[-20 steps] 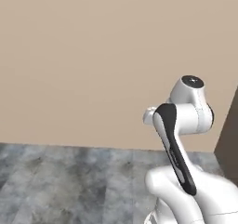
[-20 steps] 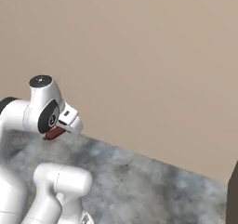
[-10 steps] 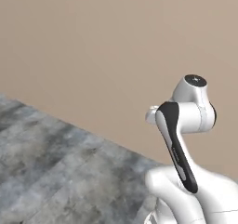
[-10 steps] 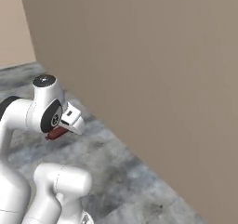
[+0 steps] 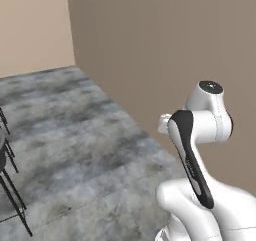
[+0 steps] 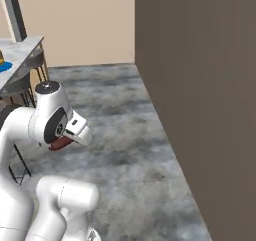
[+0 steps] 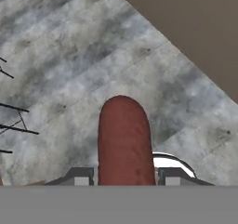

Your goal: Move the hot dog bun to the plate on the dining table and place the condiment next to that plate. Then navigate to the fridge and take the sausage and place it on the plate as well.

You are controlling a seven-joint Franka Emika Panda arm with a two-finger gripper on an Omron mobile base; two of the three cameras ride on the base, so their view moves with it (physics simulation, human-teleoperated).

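I have the sausage [image 7: 124, 141] in my gripper [image 7: 124, 175]. In the hand view it sticks out between the two dark tips, which press on its sides, so the gripper is closed on it. In the right base view the sausage is a small red-brown bit tucked under the folded arm, up off the floor.

The fridge part looks done to me. I think I am now on the last step: carrying the sausage to the blue plate [image 6: 5, 66]. I can see a bit of that plate at the far left edge of the right base view. It sits by the long, stool-lined side of the dining table [image 6: 20, 53], and something small and yellow-brown is just beside or on it. I cannot tell which.

The table is well apart from me, across the grey floor, with dark stools [image 6: 31, 61] along its side. Next I should drive the base close to that side, keep the grip tight, then reach over the plate and let go.
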